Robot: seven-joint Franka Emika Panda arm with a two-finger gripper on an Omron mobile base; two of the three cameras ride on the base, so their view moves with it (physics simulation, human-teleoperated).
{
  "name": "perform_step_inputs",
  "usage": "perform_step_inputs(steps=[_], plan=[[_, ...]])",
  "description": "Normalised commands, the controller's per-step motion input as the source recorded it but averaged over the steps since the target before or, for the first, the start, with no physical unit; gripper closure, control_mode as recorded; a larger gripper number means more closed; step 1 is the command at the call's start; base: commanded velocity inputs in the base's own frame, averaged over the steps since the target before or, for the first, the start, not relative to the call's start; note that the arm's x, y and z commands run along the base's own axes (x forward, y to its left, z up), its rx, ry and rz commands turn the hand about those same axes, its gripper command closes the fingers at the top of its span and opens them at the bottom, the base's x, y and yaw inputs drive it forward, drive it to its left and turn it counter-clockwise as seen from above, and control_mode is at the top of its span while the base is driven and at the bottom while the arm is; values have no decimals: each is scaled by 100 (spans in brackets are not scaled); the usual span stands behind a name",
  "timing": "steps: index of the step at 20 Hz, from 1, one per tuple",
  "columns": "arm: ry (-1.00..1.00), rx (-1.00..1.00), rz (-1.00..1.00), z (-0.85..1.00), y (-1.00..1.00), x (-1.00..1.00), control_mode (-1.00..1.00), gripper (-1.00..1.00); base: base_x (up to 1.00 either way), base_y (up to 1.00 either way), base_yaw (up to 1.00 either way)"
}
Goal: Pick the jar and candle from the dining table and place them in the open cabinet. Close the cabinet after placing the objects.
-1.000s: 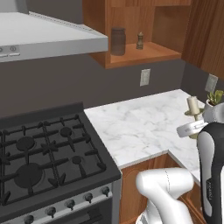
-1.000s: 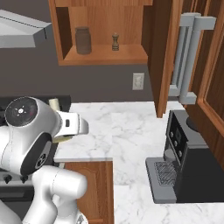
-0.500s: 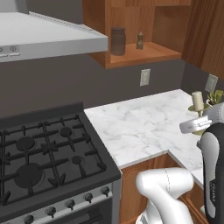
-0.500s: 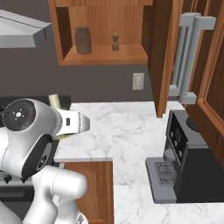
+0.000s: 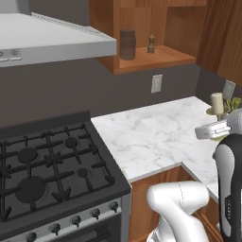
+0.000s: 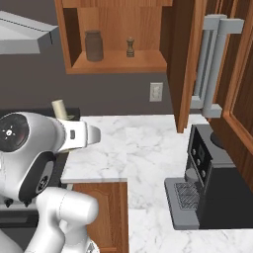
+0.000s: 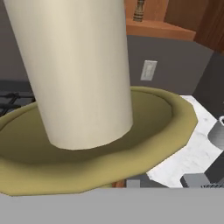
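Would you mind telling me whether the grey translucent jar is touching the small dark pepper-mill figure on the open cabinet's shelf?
Apart. In the right base view the grey translucent jar and the small dark pepper-mill figure stand on the wooden cabinet shelf with bare wood plainly between them.

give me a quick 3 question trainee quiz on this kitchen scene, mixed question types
1. True or false: the jar already stands on the open cabinet shelf.
2. What is the candle doing? A) standing on the marble counter B) carried up at the arm's hand C) lying on the stove
3. Fill in: beside the jar stands a small dark ___ figure.

Key
1. True.
2. B; the hand view shows it close up, jaws shut on its holder.
3. Pepper-mill.
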Motion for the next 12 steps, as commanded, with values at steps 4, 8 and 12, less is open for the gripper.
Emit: perform_step_inputs(steps=[4,8,12], plan=[[-8,-4,-4,6,1,0,-100,100,0,0,0],[-8,-4,-3,11,3,1,-100,100,0,0,0],[-3,0,-5,17,1,0,-100,100,0,0,0]])
